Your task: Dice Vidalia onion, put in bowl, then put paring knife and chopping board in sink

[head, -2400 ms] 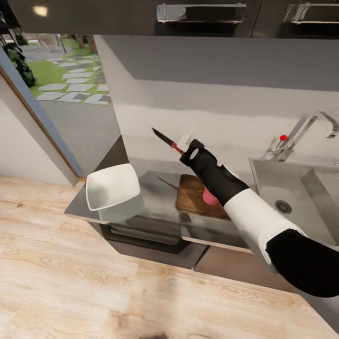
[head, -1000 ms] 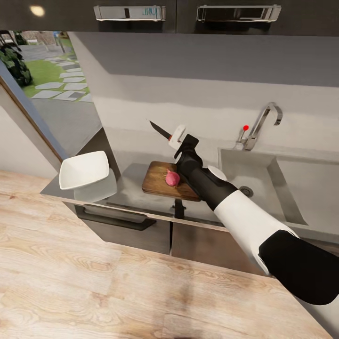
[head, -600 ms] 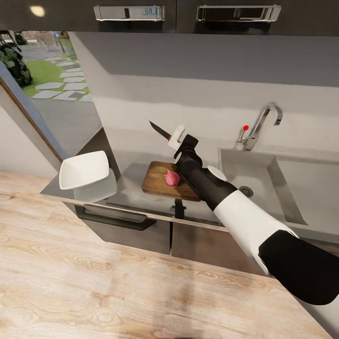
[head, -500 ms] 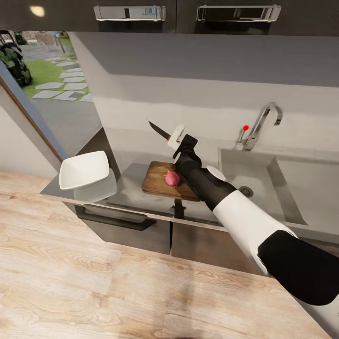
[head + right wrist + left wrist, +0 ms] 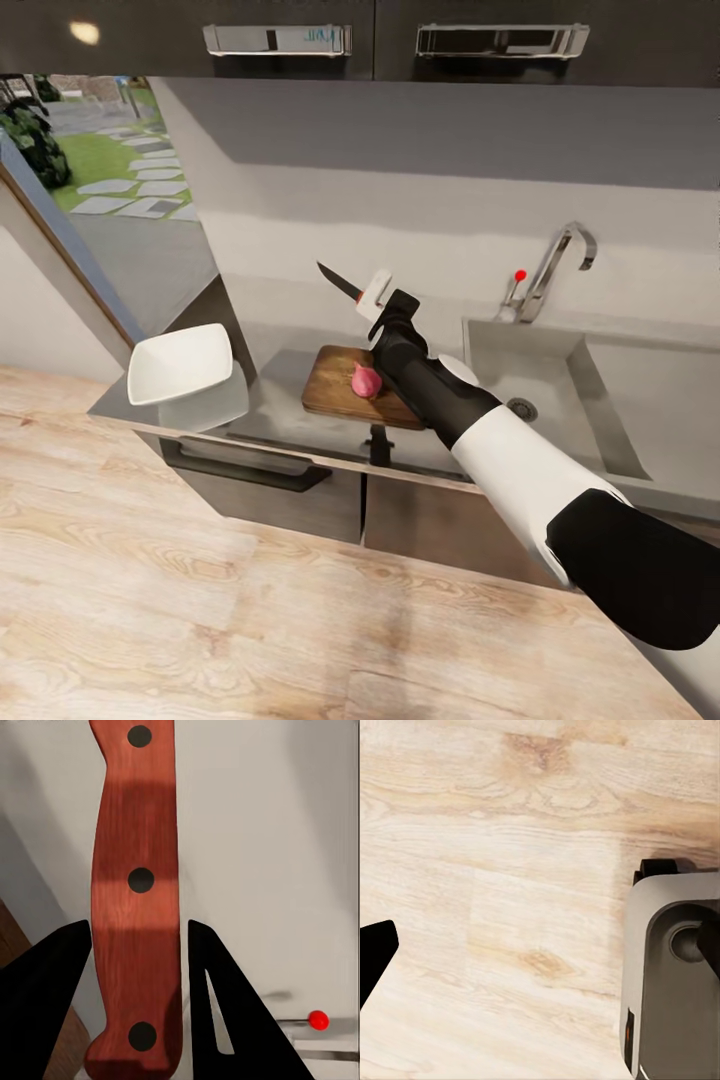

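step: dicing | right gripper (image 5: 374, 300) clamped on knife (image 5: 341, 283), onion (image 5: 366, 379) on board (image 5: 335, 385) below jaws | next: bring blade down | left gripper: can't tell

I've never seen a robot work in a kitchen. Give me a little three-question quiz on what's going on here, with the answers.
1. True or false: the onion lies in the sink.
2. The right gripper holds: A) the bowl B) the paring knife C) the tap.
3. Fill in: the paring knife's blade is in the air above the ____.

Key:
1. False; it lies whole on the chopping board.
2. B; the fingers clamp its red handle.
3. Countertop.
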Controlling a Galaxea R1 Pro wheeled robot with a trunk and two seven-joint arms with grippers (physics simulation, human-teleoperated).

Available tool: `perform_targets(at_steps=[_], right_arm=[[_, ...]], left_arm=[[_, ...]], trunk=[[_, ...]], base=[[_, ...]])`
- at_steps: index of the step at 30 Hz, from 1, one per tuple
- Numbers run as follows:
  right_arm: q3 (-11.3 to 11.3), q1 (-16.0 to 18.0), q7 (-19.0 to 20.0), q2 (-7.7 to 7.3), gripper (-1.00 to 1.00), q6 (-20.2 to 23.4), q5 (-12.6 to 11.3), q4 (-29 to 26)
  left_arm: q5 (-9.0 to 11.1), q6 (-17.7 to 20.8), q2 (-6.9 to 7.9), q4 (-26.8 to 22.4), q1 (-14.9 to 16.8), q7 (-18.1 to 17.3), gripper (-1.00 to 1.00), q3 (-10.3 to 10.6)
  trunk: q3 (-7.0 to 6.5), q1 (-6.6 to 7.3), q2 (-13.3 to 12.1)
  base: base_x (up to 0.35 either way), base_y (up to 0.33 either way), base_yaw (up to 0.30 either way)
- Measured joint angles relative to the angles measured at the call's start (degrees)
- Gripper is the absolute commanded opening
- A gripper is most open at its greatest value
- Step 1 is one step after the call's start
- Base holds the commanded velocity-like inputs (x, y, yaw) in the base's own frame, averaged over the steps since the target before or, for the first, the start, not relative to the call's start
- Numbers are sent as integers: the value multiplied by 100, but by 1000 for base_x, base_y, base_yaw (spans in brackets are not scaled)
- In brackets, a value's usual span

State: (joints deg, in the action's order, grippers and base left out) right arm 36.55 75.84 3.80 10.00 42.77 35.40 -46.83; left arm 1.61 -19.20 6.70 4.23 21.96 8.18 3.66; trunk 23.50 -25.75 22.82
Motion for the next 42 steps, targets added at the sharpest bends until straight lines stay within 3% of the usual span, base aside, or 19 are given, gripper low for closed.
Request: perform_targets(at_steps=[15,42], right_arm=[[-2,-49,0,0,-100,-5,6,159],[5,-77,-48,0,-100,-47,26,439]], left_arm=[[0,0,-1,1,1,0,100,0],[0,-9,-1,1,1,0,100,0]], trunk=[[-120,0,-1],[-287,0,-1]], base=[[0,0,-47],[0,0,-210]])
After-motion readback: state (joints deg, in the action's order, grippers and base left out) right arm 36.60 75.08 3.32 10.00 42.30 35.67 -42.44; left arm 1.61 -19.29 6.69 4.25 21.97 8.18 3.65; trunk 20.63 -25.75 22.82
